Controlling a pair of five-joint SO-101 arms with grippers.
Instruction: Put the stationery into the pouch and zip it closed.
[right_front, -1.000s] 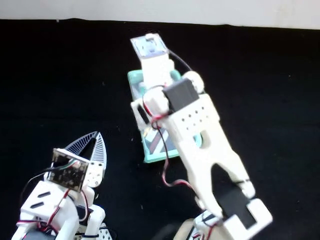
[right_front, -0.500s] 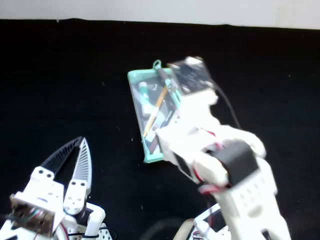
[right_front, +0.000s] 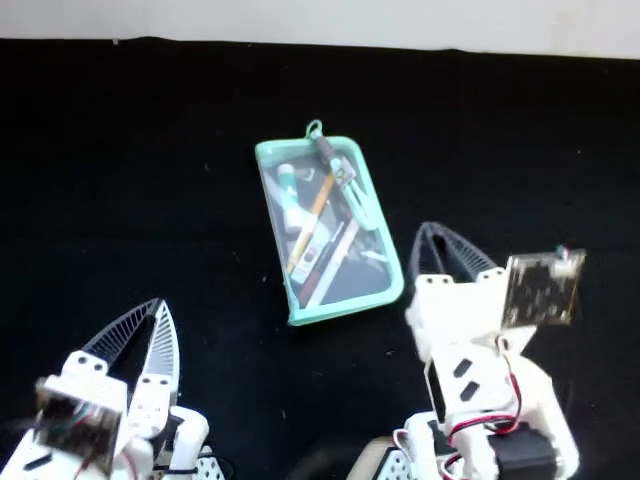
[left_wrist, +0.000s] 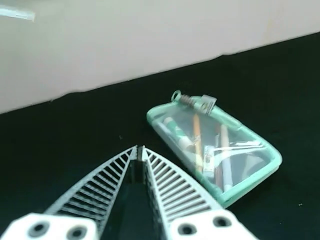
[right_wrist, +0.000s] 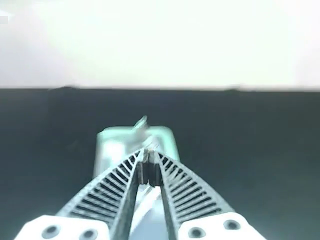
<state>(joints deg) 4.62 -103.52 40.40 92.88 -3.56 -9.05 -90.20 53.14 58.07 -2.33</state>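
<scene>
**Pouch filled, both grippers clear of it**

The teal pouch lies flat and slantwise on the black table; the stationery, pens and a pencil, shows inside it through its clear face; its zip pull sits at the corner farthest from the arms. The right gripper stands just beside the pouch's near right corner, not touching, jaws pressed together on nothing; the left gripper is well apart from the pouch's near left corner, tips likewise meeting and empty.
</scene>
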